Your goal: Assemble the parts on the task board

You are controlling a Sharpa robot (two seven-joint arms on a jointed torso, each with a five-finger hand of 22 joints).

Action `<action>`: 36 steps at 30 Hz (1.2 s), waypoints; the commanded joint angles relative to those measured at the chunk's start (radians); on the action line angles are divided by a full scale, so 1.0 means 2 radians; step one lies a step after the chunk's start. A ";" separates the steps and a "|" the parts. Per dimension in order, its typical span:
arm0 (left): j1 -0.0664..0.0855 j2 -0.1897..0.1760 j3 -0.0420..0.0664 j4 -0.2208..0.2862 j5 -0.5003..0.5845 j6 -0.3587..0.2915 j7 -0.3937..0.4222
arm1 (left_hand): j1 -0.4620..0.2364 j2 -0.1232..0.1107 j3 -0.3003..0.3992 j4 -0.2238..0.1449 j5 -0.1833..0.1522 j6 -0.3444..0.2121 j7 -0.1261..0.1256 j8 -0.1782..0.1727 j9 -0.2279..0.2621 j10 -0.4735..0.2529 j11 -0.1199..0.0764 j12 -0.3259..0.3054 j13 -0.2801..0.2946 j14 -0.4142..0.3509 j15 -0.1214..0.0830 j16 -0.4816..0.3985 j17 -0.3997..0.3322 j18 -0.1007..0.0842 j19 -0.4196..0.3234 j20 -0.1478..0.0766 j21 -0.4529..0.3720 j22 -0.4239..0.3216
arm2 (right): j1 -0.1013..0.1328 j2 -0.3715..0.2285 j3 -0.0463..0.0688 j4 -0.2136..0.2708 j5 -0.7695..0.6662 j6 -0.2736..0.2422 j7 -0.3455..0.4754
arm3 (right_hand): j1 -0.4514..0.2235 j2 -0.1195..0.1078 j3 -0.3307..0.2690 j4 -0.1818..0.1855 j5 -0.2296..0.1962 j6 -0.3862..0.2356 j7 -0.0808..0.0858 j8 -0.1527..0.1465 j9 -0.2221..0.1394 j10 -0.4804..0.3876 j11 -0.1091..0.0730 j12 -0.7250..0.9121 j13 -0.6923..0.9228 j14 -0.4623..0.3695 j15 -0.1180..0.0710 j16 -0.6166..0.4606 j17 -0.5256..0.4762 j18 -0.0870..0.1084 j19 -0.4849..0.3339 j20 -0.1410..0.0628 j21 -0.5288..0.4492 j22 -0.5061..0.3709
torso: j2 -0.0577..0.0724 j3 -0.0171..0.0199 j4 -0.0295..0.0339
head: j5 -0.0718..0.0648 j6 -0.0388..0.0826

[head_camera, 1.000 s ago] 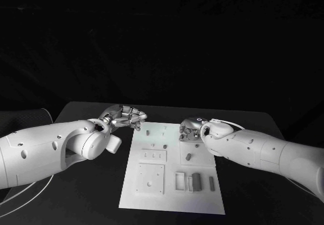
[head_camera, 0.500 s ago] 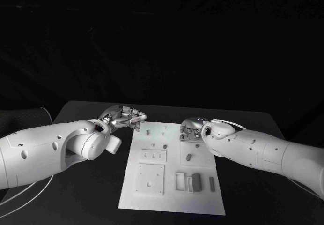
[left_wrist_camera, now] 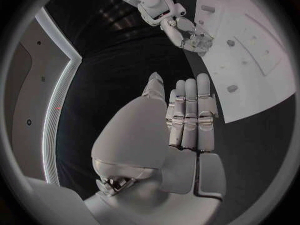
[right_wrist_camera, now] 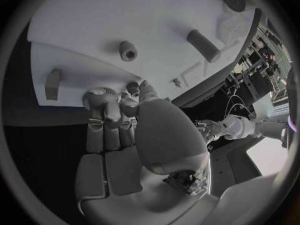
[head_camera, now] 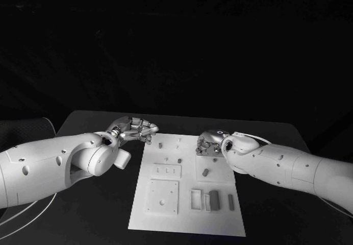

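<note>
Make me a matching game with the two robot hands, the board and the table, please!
Things:
1. left hand
2. right hand
3. task board
4. table

Places and colours:
A. white, lying flat between the two arms
B. black, underneath everything
C. over the table, just off the board's far left corner
D. fingers curled down onto the board's far right part

Pairs: 1-C, 2-D, 3-A, 4-B
</note>
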 commanded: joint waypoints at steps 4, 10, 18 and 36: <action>0.001 0.001 0.000 -0.001 0.001 0.008 0.004 | -0.001 0.000 0.003 -0.001 0.000 0.001 0.002 -0.002 0.001 -0.005 0.000 0.002 0.001 -0.003 -0.001 0.002 0.001 0.008 -0.002 -0.002 0.002 0.001 | -0.004 0.000 -0.003 0.000 -0.009 0.024 -0.010 | 0.006 -0.001 -0.003 -0.001 0.002 0.004 0.001 0.003 0.000 0.002 -0.001 0.010 -0.001 0.013 -0.012 0.002 0.000 0.032 0.000 -0.003 0.003 0.011 | 0.004 -0.0018 -0.0007 | 0.000 0.004; 0.001 0.002 0.000 -0.004 0.001 0.008 0.003 | -0.001 0.000 0.002 -0.001 0.000 0.001 0.002 -0.003 0.001 -0.007 0.000 0.002 0.001 -0.004 -0.001 0.001 0.001 0.008 -0.002 -0.002 0.001 0.001 | -0.004 -0.001 -0.003 -0.001 -0.010 0.023 -0.010 | 0.006 -0.001 -0.003 -0.001 0.002 0.004 0.000 0.003 0.000 0.002 -0.001 0.010 -0.001 0.013 -0.012 0.003 0.000 0.032 0.000 -0.003 0.003 0.011 | 0.005 -0.0027 0.0005 | -0.001 0.006; 0.000 0.005 -0.001 -0.007 0.001 0.008 0.002 | -0.001 0.000 0.003 -0.001 0.000 0.000 0.002 -0.003 0.001 -0.008 0.001 0.002 0.001 -0.004 -0.001 0.001 0.001 0.008 -0.002 -0.002 0.001 0.001 | -0.004 0.001 -0.003 0.000 -0.010 0.022 -0.010 | 0.007 0.000 -0.003 -0.001 0.003 0.006 0.000 0.003 0.001 0.003 -0.001 0.011 -0.002 0.014 -0.013 0.003 0.001 0.032 0.000 -0.003 0.004 0.011 | 0.007 -0.0040 -0.0004 | -0.001 0.008; 0.000 0.005 -0.001 -0.008 0.001 0.007 0.003 | 0.001 0.000 0.003 -0.001 0.000 0.001 0.002 -0.004 0.002 -0.008 0.001 0.003 0.002 -0.004 -0.001 0.001 0.001 0.008 -0.002 -0.002 0.001 0.002 | -0.004 0.000 -0.003 0.000 -0.024 0.021 -0.013 | 0.032 -0.005 0.055 -0.001 -0.030 0.046 -0.014 0.015 0.010 0.005 -0.014 0.010 -0.006 0.013 -0.024 0.007 0.000 0.032 -0.006 -0.001 0.008 0.011 | 0.009 -0.0053 0.0000 | -0.002 0.009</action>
